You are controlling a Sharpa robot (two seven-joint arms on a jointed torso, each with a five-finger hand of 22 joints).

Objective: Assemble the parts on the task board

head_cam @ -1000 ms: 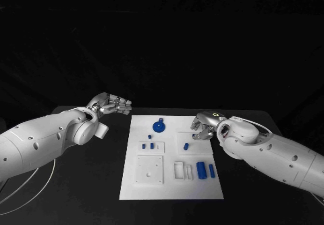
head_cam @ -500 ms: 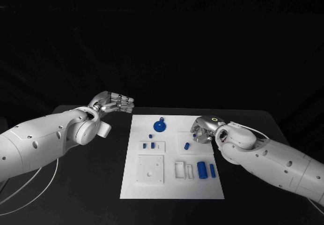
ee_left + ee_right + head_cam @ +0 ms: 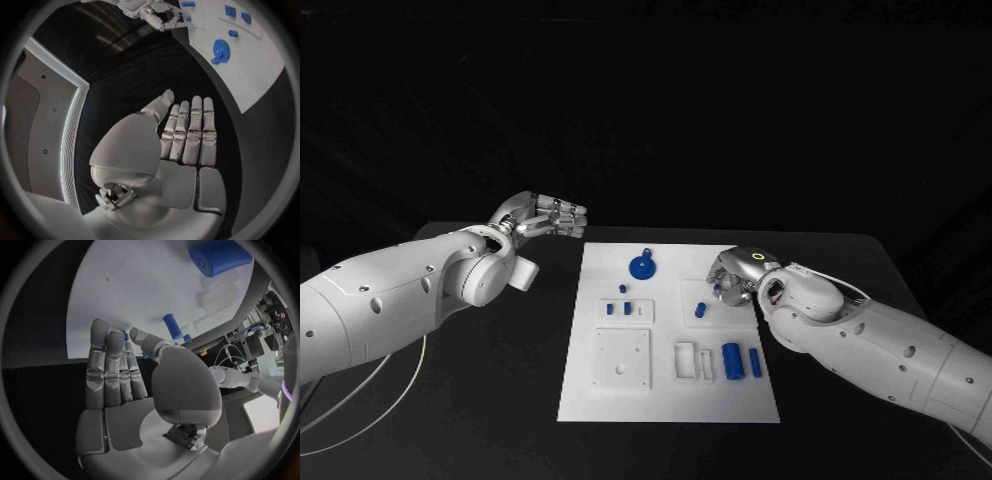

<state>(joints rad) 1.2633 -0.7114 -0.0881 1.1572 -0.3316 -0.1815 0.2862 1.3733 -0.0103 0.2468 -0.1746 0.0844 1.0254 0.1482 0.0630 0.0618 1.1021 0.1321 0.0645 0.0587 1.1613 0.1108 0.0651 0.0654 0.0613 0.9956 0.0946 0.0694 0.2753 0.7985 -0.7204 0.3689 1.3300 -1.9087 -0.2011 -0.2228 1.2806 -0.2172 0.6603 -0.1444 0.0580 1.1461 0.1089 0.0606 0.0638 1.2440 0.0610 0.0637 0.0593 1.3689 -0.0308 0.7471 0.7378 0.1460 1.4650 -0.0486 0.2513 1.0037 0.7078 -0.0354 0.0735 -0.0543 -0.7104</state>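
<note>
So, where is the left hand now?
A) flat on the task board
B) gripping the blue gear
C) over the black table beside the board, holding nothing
C: the left hand hangs off the task board's far left corner, fingers empty.

No readable writing anywhere.

From where I stood, the white task board (image 3: 668,400) carried no letters, numbers or labels that I could make out, and neither did the blue parts (image 3: 730,360) on it or the white arms. The one sign-like mark was a small glowing ring (image 3: 759,255) on the right wrist, which bore no characters I could read.
</note>
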